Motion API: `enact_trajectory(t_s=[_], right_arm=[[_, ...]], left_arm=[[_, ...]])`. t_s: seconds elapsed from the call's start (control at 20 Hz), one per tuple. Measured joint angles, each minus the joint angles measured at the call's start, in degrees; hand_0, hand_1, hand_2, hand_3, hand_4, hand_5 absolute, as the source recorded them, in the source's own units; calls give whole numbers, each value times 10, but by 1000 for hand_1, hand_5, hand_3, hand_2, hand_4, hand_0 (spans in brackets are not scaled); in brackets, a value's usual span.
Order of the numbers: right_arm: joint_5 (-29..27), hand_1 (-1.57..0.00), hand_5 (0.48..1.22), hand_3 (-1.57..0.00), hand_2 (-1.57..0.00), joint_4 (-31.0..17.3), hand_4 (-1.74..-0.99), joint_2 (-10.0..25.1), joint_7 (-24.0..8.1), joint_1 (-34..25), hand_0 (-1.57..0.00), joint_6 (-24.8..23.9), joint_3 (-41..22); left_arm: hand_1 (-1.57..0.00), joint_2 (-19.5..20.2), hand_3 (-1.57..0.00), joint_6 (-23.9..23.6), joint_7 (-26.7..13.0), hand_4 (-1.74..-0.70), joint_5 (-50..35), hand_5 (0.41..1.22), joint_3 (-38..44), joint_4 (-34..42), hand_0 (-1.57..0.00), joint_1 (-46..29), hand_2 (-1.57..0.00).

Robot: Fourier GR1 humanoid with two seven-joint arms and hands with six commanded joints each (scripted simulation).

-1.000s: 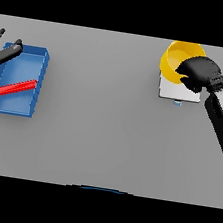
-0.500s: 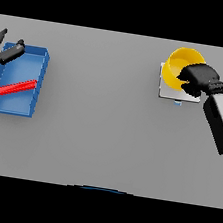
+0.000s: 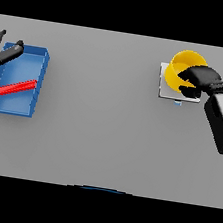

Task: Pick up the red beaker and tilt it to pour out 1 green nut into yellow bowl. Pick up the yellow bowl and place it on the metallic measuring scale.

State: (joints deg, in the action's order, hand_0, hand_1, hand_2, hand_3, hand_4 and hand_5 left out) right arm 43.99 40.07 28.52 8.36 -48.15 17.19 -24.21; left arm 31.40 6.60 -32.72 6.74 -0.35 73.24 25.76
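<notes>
The yellow bowl (image 3: 181,68) stands on the metallic measuring scale (image 3: 166,86) at the far right of the table. My right hand (image 3: 199,80) is at the bowl's right rim, fingers curled over the edge, and hides part of the bowl and scale. The red beaker (image 3: 16,87) lies on its side in a blue tray (image 3: 35,88) at the far left. My left hand (image 3: 3,52) hangs over the tray's far left corner with fingers spread, holding nothing. No green nut shows.
The blue tray's walls surround the lying beaker. A small blue mark (image 3: 177,103) sits on the table just in front of the scale. Grey tabletop (image 3: 98,111) stretches between tray and scale.
My right arm has shifted slightly right and toward me, the hand staying at the bowl's rim. The left hand has drifted a little left. The bowl has moved slightly with the hand; the scale stays in place.
</notes>
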Motion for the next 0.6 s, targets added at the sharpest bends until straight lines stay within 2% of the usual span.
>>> enact_trajectory(t_s=[0.1, 0.2, 0.25, 0.3, 0.4, 0.6], right_arm=[[-8, -556, 890, -391, -470, -4, -1496, -4, -2, -7, -605, 13, 6], [-13, -380, 847, -258, -300, -4, -1476, -4, -9, -5, -387, 19, 9], [-11, -304, 833, -206, -240, -2, -1461, -1, -2, -2, -309, 17, 7], [-7, -243, 824, -164, -192, -6, -1448, -5, -8, -2, -247, 13, 5], [-2, -155, 811, -105, -122, -5, -1422, 4, 3, -6, -158, 20, -1], [2, -63, 779, -42, -50, -9, -1390, 2, -4, -5, -64, 31, -7]], left_arm=[[1, -5, 1, -1, 1, -840, -6, 764, 1, 7, 1, -1, 1], [1, -5, 1, 3, -4, -831, -9, 754, 1, 9, 1, 1, 1], [1, -3, 1, 2, -1, -832, -4, 749, -1, 3, 1, -5, 1], [1, -8, 1, -1, 0, -834, -2, 750, -4, 2, 1, -2, 1], [1, -3, 1, -3, 0, -836, 1, 753, 0, -1, 1, 5, 1], [1, -5, 1, 3, -2, -833, -2, 760, -3, 2, 1, 7, 1]])
